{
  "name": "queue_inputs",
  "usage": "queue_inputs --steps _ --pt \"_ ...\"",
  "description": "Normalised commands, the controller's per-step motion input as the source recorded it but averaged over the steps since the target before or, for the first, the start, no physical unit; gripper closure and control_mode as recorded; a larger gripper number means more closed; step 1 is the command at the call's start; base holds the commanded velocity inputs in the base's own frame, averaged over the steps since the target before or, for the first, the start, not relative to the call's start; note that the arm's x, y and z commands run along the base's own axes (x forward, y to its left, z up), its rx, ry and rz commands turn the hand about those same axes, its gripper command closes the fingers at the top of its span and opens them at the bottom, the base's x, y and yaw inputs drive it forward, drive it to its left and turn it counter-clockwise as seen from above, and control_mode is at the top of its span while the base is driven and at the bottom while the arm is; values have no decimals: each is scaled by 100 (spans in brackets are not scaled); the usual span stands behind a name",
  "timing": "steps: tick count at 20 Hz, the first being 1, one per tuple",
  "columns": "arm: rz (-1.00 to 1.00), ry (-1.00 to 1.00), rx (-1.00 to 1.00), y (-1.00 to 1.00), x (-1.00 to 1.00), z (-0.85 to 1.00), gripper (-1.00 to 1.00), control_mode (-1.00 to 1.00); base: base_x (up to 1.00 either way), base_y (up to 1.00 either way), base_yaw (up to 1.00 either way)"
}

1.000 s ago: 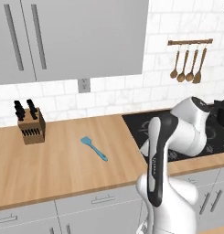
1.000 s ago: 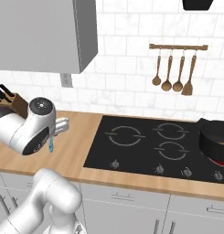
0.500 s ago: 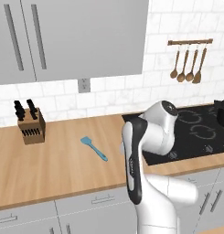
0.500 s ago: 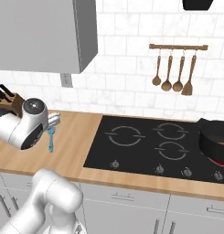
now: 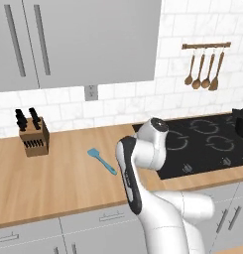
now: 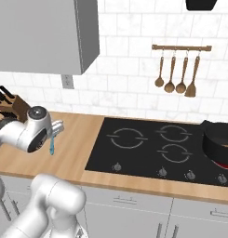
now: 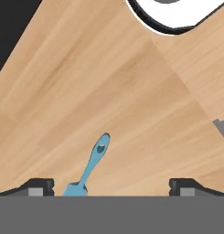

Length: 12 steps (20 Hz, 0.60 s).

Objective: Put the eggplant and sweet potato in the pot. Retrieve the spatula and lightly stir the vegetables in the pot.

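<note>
Slim light-blue spatula (image 7: 93,164): smooth, matt, plastic-looking to you.
Light wooden counter (image 5: 58,178): you see fine grain — satin finish.
Flat black cooktop (image 6: 152,148): glossy, glass-like.
Round black pot (image 6: 218,142): dark, matt — likely metal.

A knife block (image 5: 33,136) stands on the wooden counter (image 5: 58,183), beside a black cooktop (image 6: 166,148); wooden utensils (image 6: 178,74) hang above.
</note>
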Motion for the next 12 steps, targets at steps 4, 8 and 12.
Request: queue_inputs --steps 4,8,12 --pt "-30 6 3 46 0 -34 -100 -100 0 0 0" --pt "-30 8 6 30 8 -26 -100 -100 0 0 0" --pt "-30 7 8 30 5 -15 -100 -100 0 0 0"
